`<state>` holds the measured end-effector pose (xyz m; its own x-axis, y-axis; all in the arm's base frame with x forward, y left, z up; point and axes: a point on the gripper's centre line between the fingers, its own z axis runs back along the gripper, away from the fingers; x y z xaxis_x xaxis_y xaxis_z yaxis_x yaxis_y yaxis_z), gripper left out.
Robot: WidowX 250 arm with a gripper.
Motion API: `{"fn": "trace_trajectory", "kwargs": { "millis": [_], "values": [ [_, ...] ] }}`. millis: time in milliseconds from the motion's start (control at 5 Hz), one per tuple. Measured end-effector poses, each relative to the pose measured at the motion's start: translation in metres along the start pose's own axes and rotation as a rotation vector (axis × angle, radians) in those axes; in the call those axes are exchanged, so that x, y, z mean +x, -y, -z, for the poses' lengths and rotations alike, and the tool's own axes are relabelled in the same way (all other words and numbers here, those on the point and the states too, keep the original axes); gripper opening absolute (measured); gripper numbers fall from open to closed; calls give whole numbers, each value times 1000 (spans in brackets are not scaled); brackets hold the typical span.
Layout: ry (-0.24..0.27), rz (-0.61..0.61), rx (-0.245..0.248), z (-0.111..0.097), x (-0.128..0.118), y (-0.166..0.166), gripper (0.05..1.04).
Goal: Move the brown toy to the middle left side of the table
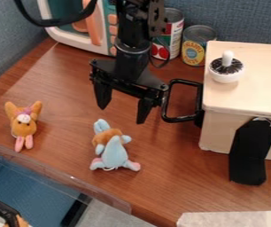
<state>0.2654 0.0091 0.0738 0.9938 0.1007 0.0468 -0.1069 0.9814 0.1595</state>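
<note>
One wood-grained table (pixel 167 177), backed by blue fabric walls (pixel 232 15), with a clear strip (pixel 58 175) along its near-left edge. Brown toy (pixel 24 127) located on the table's left side, near that edge. Ears point toward the rear, pink feet toward the near edge; long axis runs roughly back to front. Gripper (pixel 122 113) observed with fingers spread, above the table, behind the blue toy (pixel 115 154).

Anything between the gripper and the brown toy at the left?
Nothing visible stands between the gripper and the brown toy. The light-blue toy lies just on the near side of that path, though; a low sweep might brush it.
</note>
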Motion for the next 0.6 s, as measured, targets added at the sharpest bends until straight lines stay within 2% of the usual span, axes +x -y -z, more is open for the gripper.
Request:
{"fn": "trace_trajectory", "kwargs": {
  "millis": [200,400,600],
  "values": [
    [-27,5,2,7,-4,0,1001],
    [-62,-99,-27,23,-19,-51,1001],
    [-29,-140,-52,32,-31,-97,1001]
  ]
}}
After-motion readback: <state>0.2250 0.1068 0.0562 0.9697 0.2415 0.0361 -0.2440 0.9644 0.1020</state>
